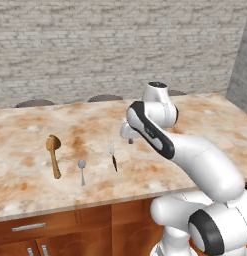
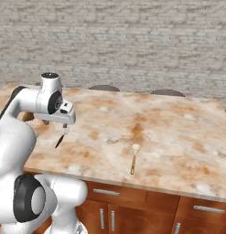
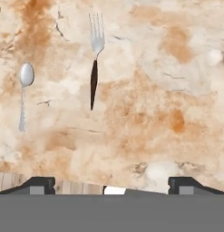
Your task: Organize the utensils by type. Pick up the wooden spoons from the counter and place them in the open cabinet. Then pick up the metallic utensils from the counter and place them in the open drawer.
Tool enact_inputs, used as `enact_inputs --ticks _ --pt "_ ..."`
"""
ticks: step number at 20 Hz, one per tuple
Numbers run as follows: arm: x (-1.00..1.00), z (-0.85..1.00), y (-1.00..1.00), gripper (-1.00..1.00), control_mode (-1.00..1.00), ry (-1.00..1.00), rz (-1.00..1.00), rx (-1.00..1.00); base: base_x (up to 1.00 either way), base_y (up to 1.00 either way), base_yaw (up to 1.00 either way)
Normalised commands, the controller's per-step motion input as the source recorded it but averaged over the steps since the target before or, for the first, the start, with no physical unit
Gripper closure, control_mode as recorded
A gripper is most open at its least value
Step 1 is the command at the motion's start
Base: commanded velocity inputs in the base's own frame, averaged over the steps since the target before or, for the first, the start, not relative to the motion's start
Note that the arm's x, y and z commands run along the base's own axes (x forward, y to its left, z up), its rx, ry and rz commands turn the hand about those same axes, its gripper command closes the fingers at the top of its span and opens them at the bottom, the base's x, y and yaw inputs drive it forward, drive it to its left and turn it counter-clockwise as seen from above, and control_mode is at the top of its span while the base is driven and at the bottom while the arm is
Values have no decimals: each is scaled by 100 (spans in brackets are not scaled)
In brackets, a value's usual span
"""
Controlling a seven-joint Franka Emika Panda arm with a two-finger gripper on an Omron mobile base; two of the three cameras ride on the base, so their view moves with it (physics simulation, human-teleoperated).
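On the counter (image 1: 195, 115) lie a brown wooden spoon (image 1: 53, 155), a small silver teaspoon (image 1: 82, 170) and a dark-handled fork (image 1: 113, 157). My gripper (image 1: 129, 140) hovers just right of the fork, pointing down, open and empty. From the right base the gripper (image 2: 65, 125) hangs above the fork (image 2: 61, 138), and a second, paler wooden spoon (image 2: 134, 157) lies mid-counter. Looking down from the hand, the fork (image 3: 95, 59) and teaspoon (image 3: 24, 93) sit ahead and left of my wide-apart fingertips (image 3: 38, 183). No open cabinet or open drawer is in view.
Closed wooden fronts with silver handles (image 1: 29, 227) run under the counter's near edge. Dark stool tops (image 1: 105, 98) line the far side before a grey brick wall. A grey panel (image 1: 241, 75) stands at the right end.
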Motion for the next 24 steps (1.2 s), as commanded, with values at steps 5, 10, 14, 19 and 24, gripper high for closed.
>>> enact_inputs --ticks 5,10,14,19,24 --pt "22 -39 23 -100 -100 5 0 0 0 0 0" --pt "22 -38 16 -100 -100 3 0 0 0 0 0" --pt "21 -35 22 -100 -100 2 0 0 0 0 0" --pt "21 -30 20 -100 -100 0 0 0 0 0 0" --pt "23 -26 15 -100 -100 2 0 -3 0 0 0"
